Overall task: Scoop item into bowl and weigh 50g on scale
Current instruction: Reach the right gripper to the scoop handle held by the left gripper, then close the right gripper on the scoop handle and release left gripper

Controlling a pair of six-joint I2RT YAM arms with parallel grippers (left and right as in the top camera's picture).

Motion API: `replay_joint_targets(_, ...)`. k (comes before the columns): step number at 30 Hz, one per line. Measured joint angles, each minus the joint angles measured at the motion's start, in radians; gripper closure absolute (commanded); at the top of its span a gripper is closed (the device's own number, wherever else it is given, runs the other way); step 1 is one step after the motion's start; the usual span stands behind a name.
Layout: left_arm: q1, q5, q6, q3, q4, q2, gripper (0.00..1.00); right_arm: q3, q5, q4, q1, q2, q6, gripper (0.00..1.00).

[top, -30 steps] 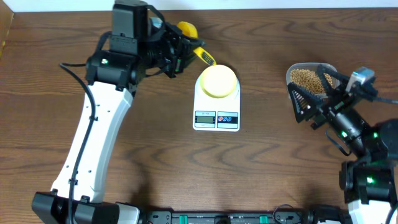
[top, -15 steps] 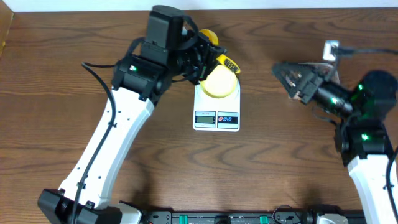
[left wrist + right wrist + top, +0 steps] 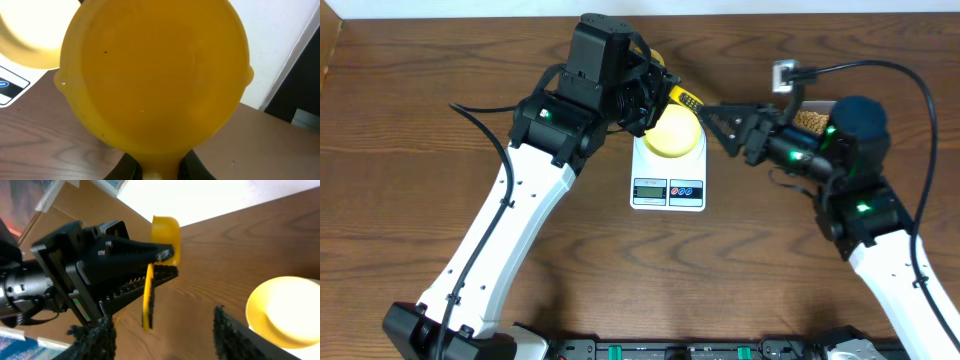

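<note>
- Right gripper (image 3: 724, 133) has swung from the clear plastic tub (image 3: 798, 106) of small tan beans (image 3: 807, 119) toward the white rectangular scale (image 3: 668, 190), fingers spread and empty.
- Left gripper (image 3: 656, 94) pinches the bright yellow scoop (image 3: 150, 75) beside the small pale-yellow bowl (image 3: 671, 131), which sits on the scale.

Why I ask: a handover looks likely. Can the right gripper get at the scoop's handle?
Probably yes: the right gripper, jaws open, faces the scoop handle's free end; the left gripper grips farther up.
</note>
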Motion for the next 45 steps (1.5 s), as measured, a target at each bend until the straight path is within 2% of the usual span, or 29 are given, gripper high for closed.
replay_joint_targets(4, -0.004, -0.002, 0.0, 0.0, -0.019, 0.0, 0.92, 0.0, 0.09, -0.001, 0.066, 0.0, -0.008, 0.65)
replay_joint_targets(9, -0.004, 0.01, 0.0, 0.0, -0.057, 0.0, 0.92, 0.0, 0.218, -0.008, 0.13, 0.001, -0.01, 0.69)
replay_joint_targets(14, -0.004, 0.041, 0.0, 0.0, -0.058, 0.0, 0.92, 0.0, 0.295, -0.004, 0.155, 0.001, -0.011, 0.82)
replay_joint_targets(26, -0.023, 0.084, 0.0, 0.0, -0.058, 0.0, 0.92, 0.0, 0.334, 0.003, 0.163, 0.001, -0.01, 0.82)
replay_joint_targets(32, -0.039, 0.087, 0.0, -0.001, -0.058, 0.0, 0.92, 0.0, 0.336, 0.007, 0.166, 0.0, -0.011, 0.99)
replay_joint_targets(45, -0.039, 0.087, 0.0, -0.001, -0.057, 0.001, 0.92, 0.0, 0.335, 0.007, 0.166, 0.0, -0.022, 0.99)
